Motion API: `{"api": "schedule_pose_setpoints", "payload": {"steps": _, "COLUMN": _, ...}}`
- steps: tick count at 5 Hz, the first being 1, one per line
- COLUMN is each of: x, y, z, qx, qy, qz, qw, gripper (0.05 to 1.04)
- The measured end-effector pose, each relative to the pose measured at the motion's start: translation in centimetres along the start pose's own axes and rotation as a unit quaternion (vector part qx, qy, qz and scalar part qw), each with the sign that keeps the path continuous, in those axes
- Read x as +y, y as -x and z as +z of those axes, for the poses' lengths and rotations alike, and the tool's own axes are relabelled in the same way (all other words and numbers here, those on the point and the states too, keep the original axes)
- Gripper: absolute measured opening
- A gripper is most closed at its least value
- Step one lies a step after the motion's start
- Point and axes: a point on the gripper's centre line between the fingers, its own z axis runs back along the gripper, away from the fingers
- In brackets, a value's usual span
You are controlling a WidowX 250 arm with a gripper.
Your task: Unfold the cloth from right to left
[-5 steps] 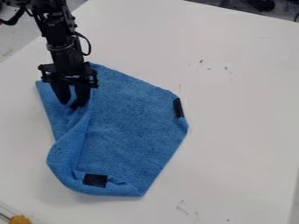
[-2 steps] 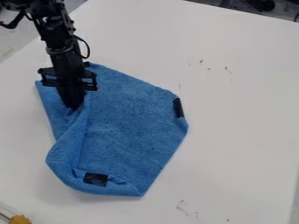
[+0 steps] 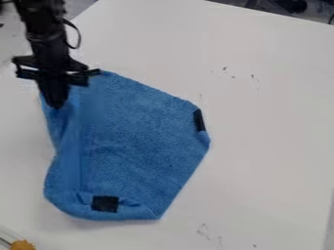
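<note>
1. Cloth (image 3: pixel 140 141) on table (image 3: pixel 267 122), toward its upper-left edge; bulk lies right of and below jaws.
2. Gripper (image 3: pixel 57 105) clenched, grasping cloth.
3. Fold (image 3: pixel 70 161) runs down-view from the grip; pull wanted, I judge: leftward, across it.

A broad, flat white worktop (image 3: pixel 267 122) spreads across most of the frame, one edge slanting through the upper left, another along the top right. Small dark marks (image 3: pixel 253 76) speckle it at upper right and near the bottom. A pale grey surface (image 3: pixel 14 36) lies beyond it at upper left; dark, indistinct shapes (image 3: pixel 291 5) sit at the top right. The light is soft.
</note>
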Motion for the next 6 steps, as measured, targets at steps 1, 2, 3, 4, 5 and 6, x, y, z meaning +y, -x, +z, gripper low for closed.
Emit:
{"api": "schedule_pose_setpoints", "payload": {"steps": 1, "x": 4.3, "y": 3.3, "z": -0.2, "qx": -0.009, "qy": 0.005, "qz": 0.083, "qw": 0.9965, "gripper": 0.058}}
{"api": "schedule_pose_setpoints", "payload": {"steps": 2, "x": 6.5, "y": 5.6, "z": -1.8, "qx": -0.011, "qy": 0.029, "qz": 0.127, "qw": 0.9914, "gripper": 0.058}}
{"api": "schedule_pose_setpoints", "payload": {"steps": 3, "x": 7.8, "y": 7.6, "z": -4.6, "qx": 0.026, "qy": 0.061, "qz": 0.15, "qw": 0.9864, "gripper": 0.058}}
{"api": "schedule_pose_setpoints", "payload": {"steps": 4, "x": 8.1, "y": 8.3, "z": -5.6, "qx": 0.036, "qy": 0.073, "qz": 0.156, "qw": 0.9844, "gripper": 0.081}}
{"api": "schedule_pose_setpoints", "payload": {"steps": 5, "x": 8.1, "y": 8.6, "z": -5.8, "qx": 0.047, "qy": 0.076, "qz": 0.15, "qw": 0.9847, "gripper": 0.24}}
{"api": "schedule_pose_setpoints", "payload": {"steps": 6, "x": 8.3, "y": 8.9, "z": -5.4, "qx": 0.063, "qy": 0.045, "qz": 0.158, "qw": 0.9844, "gripper": 0.509}}
